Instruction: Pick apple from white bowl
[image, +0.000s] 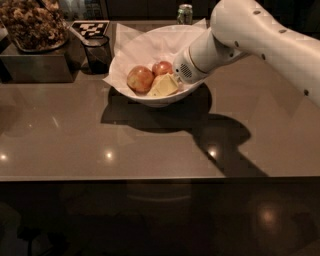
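Observation:
The white bowl (125, 62), wide and lined with white paper, stands at the back middle of the brown counter. Two redder apples lie in it: one on the left (140, 78) and one behind it (162, 67). My gripper (164, 86), at the end of the white arm (250, 30), reaches in from the right. It is down inside the bowl, right beside the two red apples. The pale yellow-green apple is hidden, apparently beneath the gripper.
A small dark glass cup (97, 52) stands just left of the bowl. A dark bin heaped with brown snacks (32, 30) is at the back left. A checkered marker card (90, 27) and a green can (185, 13) sit behind. The counter's front edge (150, 177) runs across.

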